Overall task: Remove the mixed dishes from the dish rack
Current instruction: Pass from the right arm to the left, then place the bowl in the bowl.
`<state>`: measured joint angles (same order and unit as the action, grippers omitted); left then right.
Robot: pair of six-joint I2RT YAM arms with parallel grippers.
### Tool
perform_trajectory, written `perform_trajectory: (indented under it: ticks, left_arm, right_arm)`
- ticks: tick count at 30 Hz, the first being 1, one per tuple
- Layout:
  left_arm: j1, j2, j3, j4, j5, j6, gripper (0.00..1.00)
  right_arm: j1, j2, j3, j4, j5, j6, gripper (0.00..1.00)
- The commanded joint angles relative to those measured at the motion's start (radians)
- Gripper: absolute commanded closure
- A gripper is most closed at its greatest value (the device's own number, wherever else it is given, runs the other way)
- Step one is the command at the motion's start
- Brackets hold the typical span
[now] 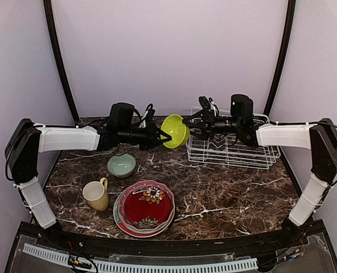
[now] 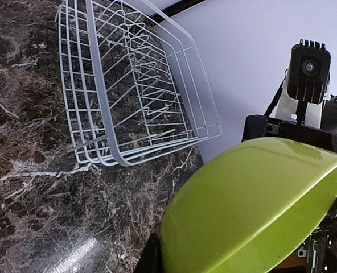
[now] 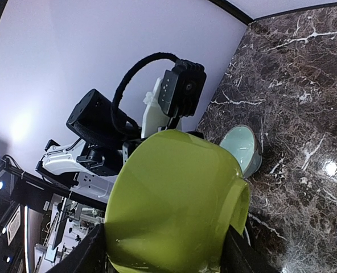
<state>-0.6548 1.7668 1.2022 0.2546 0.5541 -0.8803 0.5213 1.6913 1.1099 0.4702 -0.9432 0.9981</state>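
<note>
- Above the table [image 1: 225, 193], just left of the dish rack [image 1: 237, 154], hangs a glossy, plain lime-green bowl [image 1: 176, 130].
- It's tipped on edge, underside toward my right arm.
- My left gripper [image 1: 167, 137] and right gripper [image 1: 186, 120] both clamp it.

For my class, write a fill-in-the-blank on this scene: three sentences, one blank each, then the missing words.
The left gripper and right gripper grip one thing together: the lime-green ____.
Beside the pale yellow mug, the stack's top plate is mostly ____.
The white wire dish rack stands on the ____ arm's side of the table.
Missing words: bowl; red; right.
</note>
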Motion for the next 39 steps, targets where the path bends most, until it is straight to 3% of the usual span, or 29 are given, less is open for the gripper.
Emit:
perform_trajectory:
  ticks: [1,4,5,9,17,33,39]
  left_arm:
    - [0.042,-0.108,-0.052,-0.087,-0.007,0.089,0.99]
    - [0.083,-0.181,-0.107,-0.163,-0.035,0.115,0.99]
    - [0.109,-0.200,-0.140,-0.181,-0.044,0.130,0.99]
    - [0.189,-0.292,-0.203,-0.366,-0.137,0.212,0.99]
    - [0.264,-0.279,-0.122,-0.801,-0.360,0.361,0.99]
    - [0.266,-0.156,-0.094,-0.821,-0.495,0.385,0.98]
    - [0.266,-0.155,-0.095,-0.825,-0.519,0.396,0.86]
  right_arm:
    - [0.000,0.002,0.027,-0.021,-0.010,-0.024,0.29]
    - [-0.003,-0.017,0.048,-0.194,0.054,-0.139,0.05]
    - [-0.004,-0.025,0.059,-0.256,0.093,-0.181,0.02]
    - [-0.023,-0.061,0.102,-0.450,0.192,-0.329,0.01]
    - [-0.084,-0.130,0.088,-0.556,0.227,-0.389,0.01]
    - [-0.103,-0.264,0.113,-0.711,0.349,-0.499,0.01]
    - [-0.118,-0.320,0.108,-0.774,0.418,-0.549,0.01]
